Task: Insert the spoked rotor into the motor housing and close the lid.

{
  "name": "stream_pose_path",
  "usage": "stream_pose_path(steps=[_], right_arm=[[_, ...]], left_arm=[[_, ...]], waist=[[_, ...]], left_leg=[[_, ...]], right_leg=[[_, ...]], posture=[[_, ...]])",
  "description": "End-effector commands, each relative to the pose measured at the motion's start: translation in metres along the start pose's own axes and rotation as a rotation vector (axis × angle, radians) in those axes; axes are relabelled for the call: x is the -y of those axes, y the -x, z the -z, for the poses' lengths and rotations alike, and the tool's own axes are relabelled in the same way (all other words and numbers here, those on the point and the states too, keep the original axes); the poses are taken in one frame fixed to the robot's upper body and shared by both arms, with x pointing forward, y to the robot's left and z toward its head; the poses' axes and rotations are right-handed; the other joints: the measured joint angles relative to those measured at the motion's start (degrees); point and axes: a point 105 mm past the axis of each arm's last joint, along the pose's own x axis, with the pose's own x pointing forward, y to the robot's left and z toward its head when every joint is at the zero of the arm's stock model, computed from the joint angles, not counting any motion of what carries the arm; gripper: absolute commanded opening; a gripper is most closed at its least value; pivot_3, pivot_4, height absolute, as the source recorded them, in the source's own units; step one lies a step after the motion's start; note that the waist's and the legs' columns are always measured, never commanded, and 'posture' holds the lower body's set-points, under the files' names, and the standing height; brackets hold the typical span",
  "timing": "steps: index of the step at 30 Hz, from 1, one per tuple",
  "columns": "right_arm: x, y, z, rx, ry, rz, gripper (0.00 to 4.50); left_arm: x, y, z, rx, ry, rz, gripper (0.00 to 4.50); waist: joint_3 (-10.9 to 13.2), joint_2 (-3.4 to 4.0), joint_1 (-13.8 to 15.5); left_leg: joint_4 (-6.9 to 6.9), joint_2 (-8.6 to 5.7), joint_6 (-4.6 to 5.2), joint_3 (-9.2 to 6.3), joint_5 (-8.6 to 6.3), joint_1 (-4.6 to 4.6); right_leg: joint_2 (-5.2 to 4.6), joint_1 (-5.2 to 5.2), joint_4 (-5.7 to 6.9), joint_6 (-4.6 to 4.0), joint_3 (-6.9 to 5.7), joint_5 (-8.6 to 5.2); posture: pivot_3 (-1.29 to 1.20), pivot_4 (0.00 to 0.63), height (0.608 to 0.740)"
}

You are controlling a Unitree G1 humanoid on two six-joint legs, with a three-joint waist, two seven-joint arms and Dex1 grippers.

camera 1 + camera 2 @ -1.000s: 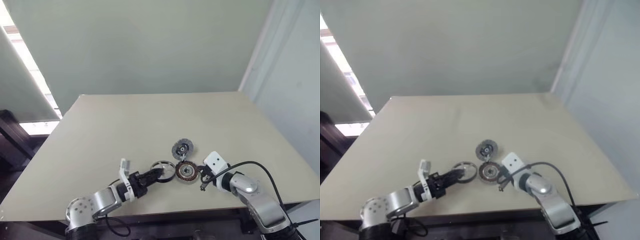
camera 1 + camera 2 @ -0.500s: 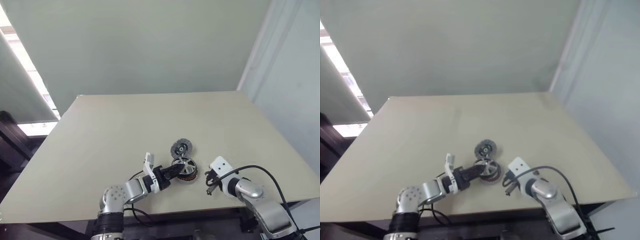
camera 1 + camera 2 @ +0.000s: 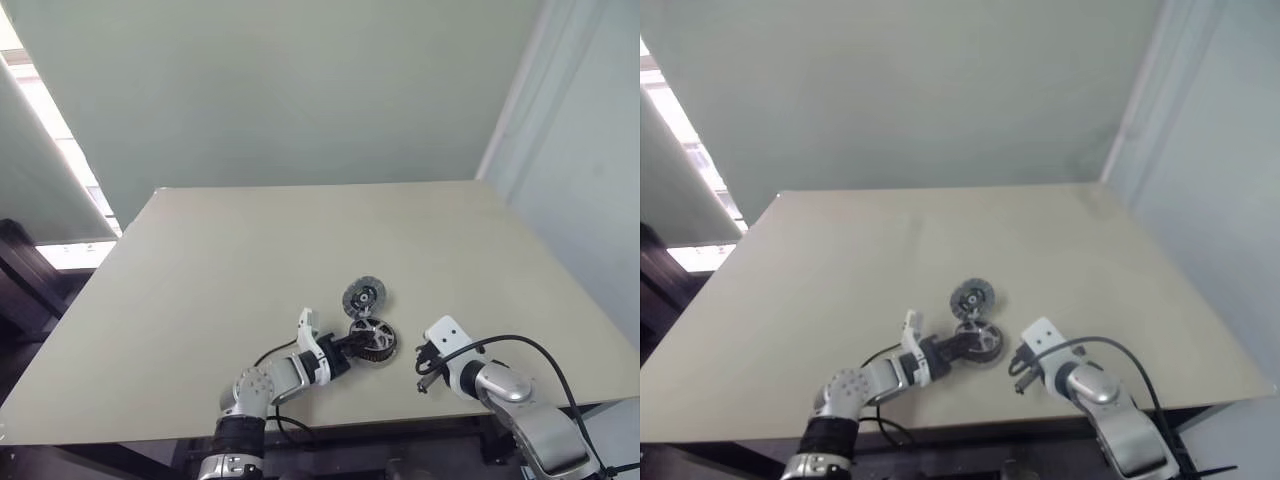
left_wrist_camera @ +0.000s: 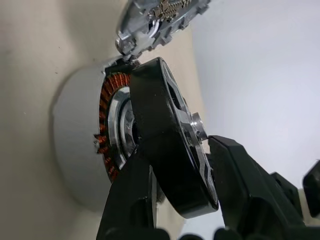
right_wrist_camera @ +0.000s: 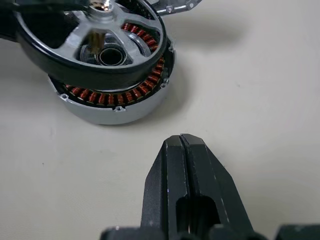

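The motor housing [image 5: 115, 102], a round disc with a copper coil ring, lies on the table near the front edge. My left gripper [image 4: 177, 150] is shut on the dark rim of the spoked rotor [image 5: 65, 62]. It holds the rotor tilted directly over the housing [image 4: 107, 115], with one edge down against the coils. The grey lid [image 3: 364, 297] stands open just behind the housing, joined at its edge. My right gripper [image 5: 182, 142] is shut and empty, and it rests a short way to the right of the housing [image 3: 376, 345].
The beige table [image 3: 250, 260] stretches wide and bare behind and to the left of the parts. Its front edge runs close below both arms. A black cable [image 3: 520, 345] loops over my right forearm.
My left gripper has carried the rotor to the right, from beside the housing to over it. My right gripper has drawn back from the housing toward the right.
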Motion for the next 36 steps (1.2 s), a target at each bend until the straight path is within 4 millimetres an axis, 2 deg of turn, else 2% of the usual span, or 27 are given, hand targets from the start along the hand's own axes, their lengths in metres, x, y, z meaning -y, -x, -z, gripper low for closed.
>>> stream_pose_path(steps=[1, 13, 27, 36], right_arm=[[0.004, 0.005, -0.015, 0.056, 0.017, 0.024, 0.0], [0.003, 0.004, -0.017, 0.065, 0.009, 0.033, 0.0], [0.004, 0.001, -0.018, 0.069, 0.009, 0.034, 0.0], [0.003, -0.003, -0.018, 0.07, 0.013, 0.027, 0.0]], left_arm=[[0.01, -0.006, -0.007, 0.004, -0.037, 0.034, 1.21], [0.004, -0.014, 0.004, -0.042, -0.044, 0.017, 1.21], [0.001, 0.0, -0.008, -0.007, -0.066, -0.012, 1.21], [0.014, 0.002, -0.019, 0.025, -0.091, 0.006, 4.28]], waist=[[0.0, 0.0, 0.0], [-0.02, 0.02, 0.02], [-0.03, 0.03, -0.02], [-0.04, 0.04, 0.0]], left_leg=[[0.0, 0.0, 0.0, 0.0, 0.0, -0.01], [0.03, -0.01, 0.0, -0.03, 0.0, -0.05], [0.04, -0.01, 0.01, -0.04, 0.0, -0.03], [0.11, 0.0, 0.01, -0.05, 0.01, 0.0]], right_leg=[[0.0, -0.01, 0.0, 0.0, -0.01, 0.0], [0.0, 0.0, 0.0, 0.13, -0.04, 0.08], [0.0, 0.0, 0.01, 0.14, -0.04, 0.08], [0.0, 0.04, 0.07, 0.14, -0.04, 0.09]], posture=[[0.0, 0.0, 0.74], [0.0, 0.0, 0.74], [0.0, 0.0, 0.74], [0.0, 0.0, 0.74]])
